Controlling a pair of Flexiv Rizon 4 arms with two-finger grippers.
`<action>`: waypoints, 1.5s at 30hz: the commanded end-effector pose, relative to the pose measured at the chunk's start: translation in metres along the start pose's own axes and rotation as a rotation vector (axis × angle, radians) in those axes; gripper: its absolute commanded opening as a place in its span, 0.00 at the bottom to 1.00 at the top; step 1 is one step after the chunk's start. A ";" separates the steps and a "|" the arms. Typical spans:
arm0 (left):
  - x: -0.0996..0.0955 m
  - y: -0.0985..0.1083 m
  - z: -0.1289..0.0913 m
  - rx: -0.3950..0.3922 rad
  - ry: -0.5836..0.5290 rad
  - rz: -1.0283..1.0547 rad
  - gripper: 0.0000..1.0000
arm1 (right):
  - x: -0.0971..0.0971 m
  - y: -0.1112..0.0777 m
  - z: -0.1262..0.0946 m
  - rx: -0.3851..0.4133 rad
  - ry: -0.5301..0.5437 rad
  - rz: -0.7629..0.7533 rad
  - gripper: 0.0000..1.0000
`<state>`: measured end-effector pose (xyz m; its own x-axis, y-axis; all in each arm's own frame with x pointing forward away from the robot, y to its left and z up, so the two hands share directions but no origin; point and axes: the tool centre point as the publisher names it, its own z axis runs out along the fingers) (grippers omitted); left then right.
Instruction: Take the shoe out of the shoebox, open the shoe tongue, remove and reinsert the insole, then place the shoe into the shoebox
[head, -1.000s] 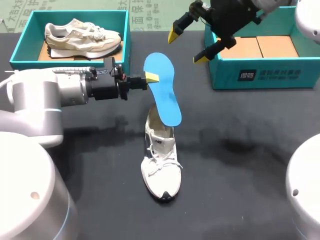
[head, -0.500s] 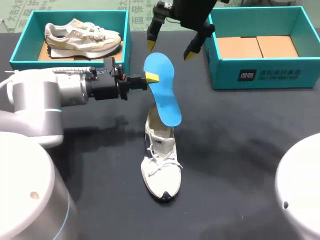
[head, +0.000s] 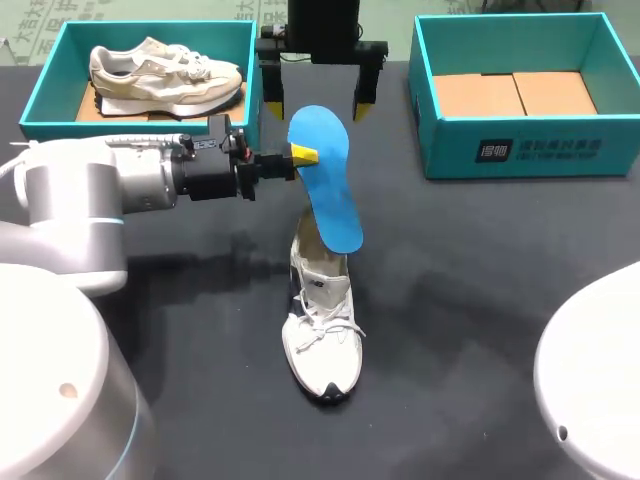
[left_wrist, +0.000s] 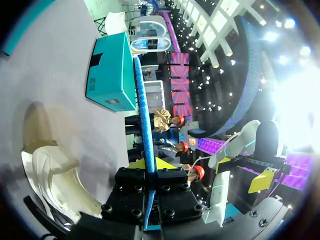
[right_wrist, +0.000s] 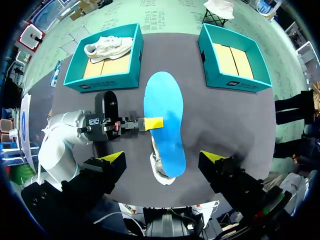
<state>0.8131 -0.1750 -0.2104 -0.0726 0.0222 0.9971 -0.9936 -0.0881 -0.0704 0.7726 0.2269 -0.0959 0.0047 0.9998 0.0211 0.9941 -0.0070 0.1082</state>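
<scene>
My left gripper (head: 298, 156) is shut on the side edge of a blue insole (head: 326, 182), holding it tilted in the air above a white shoe (head: 322, 325) that lies on the dark table. In the left wrist view the insole (left_wrist: 144, 115) runs edge-on out from between my fingers, with the shoe (left_wrist: 57, 182) beside and below. My right gripper (head: 315, 104) hangs open just behind the insole's upper end, one yellow tip on each side. Looking straight down from the right wrist, the insole (right_wrist: 164, 122) lies between its wide-apart fingers (right_wrist: 113, 160), not touched.
A teal shoebox (head: 60, 128) at the back left holds a second, beige shoe (head: 160, 72). Another teal shoebox (head: 520, 152) at the back right holds cardboard inserts. Both boxes flank the insole in the right wrist view.
My right gripper has swung left from over the right shoebox to above the insole's upper end, turning level. The left arm, insole and shoe have stayed put.
</scene>
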 end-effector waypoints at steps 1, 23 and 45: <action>0.000 0.000 -0.001 -0.002 -0.003 0.000 0.00 | 0.006 0.002 0.002 0.004 -0.136 0.000 1.00; 0.000 0.000 -0.001 -0.002 -0.003 0.000 0.00 | -0.020 0.012 0.004 0.018 0.368 0.124 1.00; 0.000 0.000 -0.001 -0.002 -0.003 0.000 0.00 | -0.060 0.004 0.032 0.010 0.965 0.234 1.00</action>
<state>0.8130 -0.1748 -0.2103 -0.0728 0.0220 0.9971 -0.9937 -0.0876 -0.0706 0.7850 0.1765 -0.1241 0.1791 0.8836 0.4327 0.9814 -0.1915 -0.0152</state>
